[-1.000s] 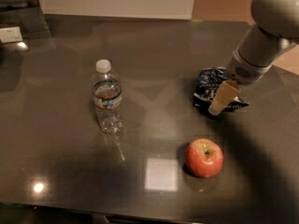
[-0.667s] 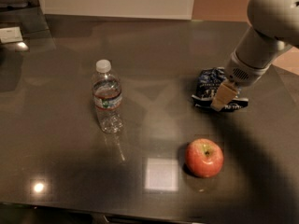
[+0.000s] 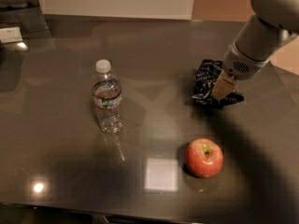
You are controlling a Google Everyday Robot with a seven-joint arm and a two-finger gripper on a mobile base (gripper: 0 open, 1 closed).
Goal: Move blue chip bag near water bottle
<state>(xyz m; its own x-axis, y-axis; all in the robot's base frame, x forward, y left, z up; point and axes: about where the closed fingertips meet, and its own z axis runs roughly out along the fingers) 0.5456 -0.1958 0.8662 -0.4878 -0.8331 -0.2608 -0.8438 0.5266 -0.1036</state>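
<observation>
The blue chip bag [image 3: 206,76] lies crumpled on the dark table [image 3: 154,59] at the right. My gripper [image 3: 221,90] reaches down from the upper right and sits on the bag's right part, covering some of it. The water bottle [image 3: 107,97] stands upright left of centre, about a bottle's height to the left of the bag. Bare table lies between the bottle and the bag.
A red apple [image 3: 204,157] sits at the front right, below the bag. A bright square reflection [image 3: 161,174] lies left of the apple. A white object [image 3: 10,34] rests at the far left back. The table's front edge [image 3: 140,216] is close.
My gripper has shifted slightly up and back over the chip bag. The bag has shifted slightly with it; the bottle and apple stay where they were.
</observation>
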